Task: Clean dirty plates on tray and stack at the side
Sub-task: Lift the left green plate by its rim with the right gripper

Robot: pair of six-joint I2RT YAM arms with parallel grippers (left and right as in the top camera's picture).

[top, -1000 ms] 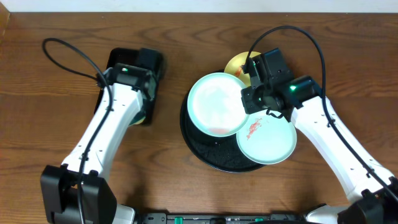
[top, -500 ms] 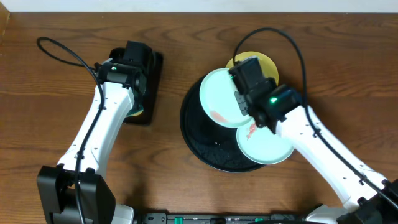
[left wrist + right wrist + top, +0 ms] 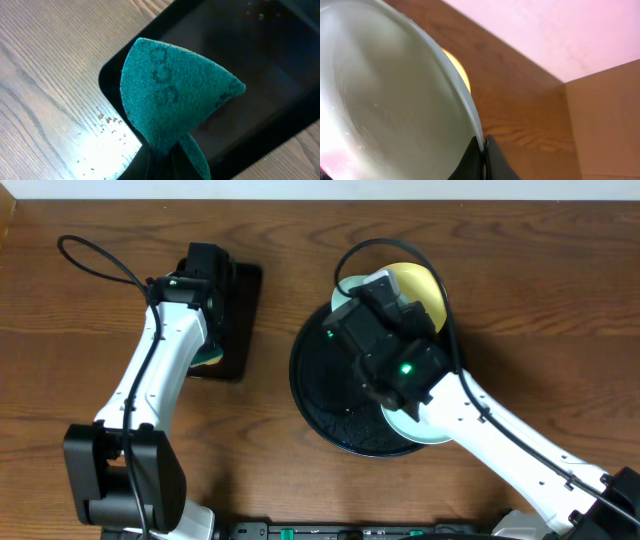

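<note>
Landmark: the round tray [image 3: 318,395], glossy black, right of the table's [image 3: 270,230] middle
Right claw: the right claw [image 3: 482,150] is over the far part of the round tray, its jaws nipped narrow on the rim of the held mint plate [image 3: 395,100]
Held plate, attitude: lifted and tilted steeply, rim uppermost at the jaws, with the pale face filling the wrist view; a pinkish patch shows at its lowest corner, probably smear
Left claw: the left claw [image 3: 165,162] is well to the left of the round tray, pinched tight on a folded green scouring pad [image 3: 175,95] that sticks out ahead of it
Under the pad: a corner of the rectangular tray [image 3: 260,65], which lies left of the round tray and apart from it
Other plates: the yellow plate [image 3: 415,280] is at the round tray's far rim, just behind the held one; the second mint plate [image 3: 425,430] is at its near right rim, mostly hidden under the right arm
Deciding relation: pad and held plate lie on opposite sides of the round tray's left rim, well apart, so scrubbing likely needs a sideways closing move
Nearer arm: the right arm already has the plate; the left has the longer way to come
Likely step: bringing plate and pad together, judged from the two grips
</note>
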